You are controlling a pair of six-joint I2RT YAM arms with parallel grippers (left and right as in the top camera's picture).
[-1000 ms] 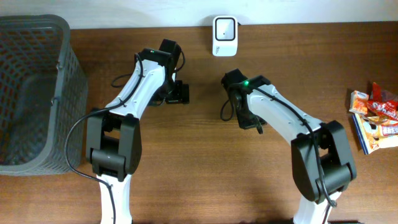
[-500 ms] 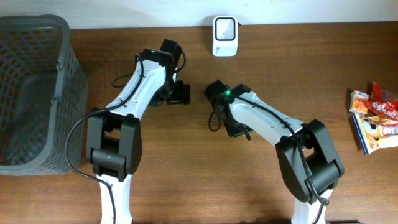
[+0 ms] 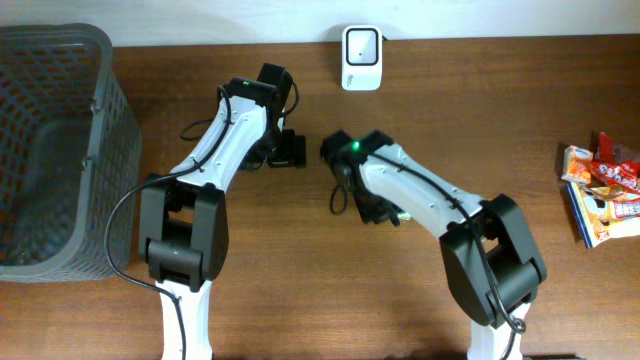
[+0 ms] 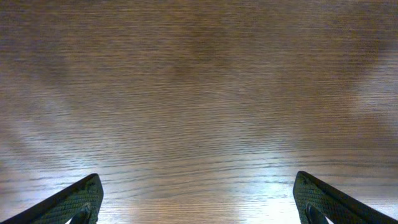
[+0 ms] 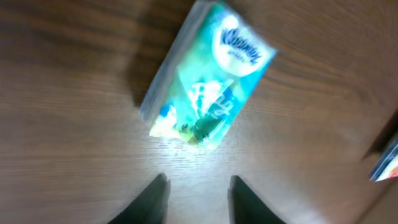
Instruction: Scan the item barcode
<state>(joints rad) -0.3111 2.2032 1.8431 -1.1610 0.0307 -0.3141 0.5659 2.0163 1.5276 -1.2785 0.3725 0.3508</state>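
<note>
Brown wood-grain counter (image 3: 500, 100) fills the overhead view, and both arms are reaching in toward its middle. Over on the far left sits a grey basket (image 3: 120, 130), and a small white barcode scanner (image 3: 361, 57) stands at the far edge, about centre. A loose pile of snack packets (image 3: 603, 190) lies way out at the right edge, well apart from both arms.

Now the left hand (image 4: 199, 208): fingers spread wide, one tip in each bottom corner of its wrist view, nothing but bare wood between them. It holds nothing.

And the right hand (image 5: 198, 200): two dark fingertips stand a modest gap apart at the bottom of its own view, nothing between them. Just beyond them, lying flat on the counter at a slant, is the item, a teal and white Kleenex tissue pack (image 5: 205, 81), brand name uppermost at its far end. The picture is blurred, but the pack lies apart from the fingers, touching neither.

From overhead only a small edge of the pack can be seen; the right arm (image 3: 420, 190) covers most of that spot, near the middle of the counter and in front of the scanner.
</note>
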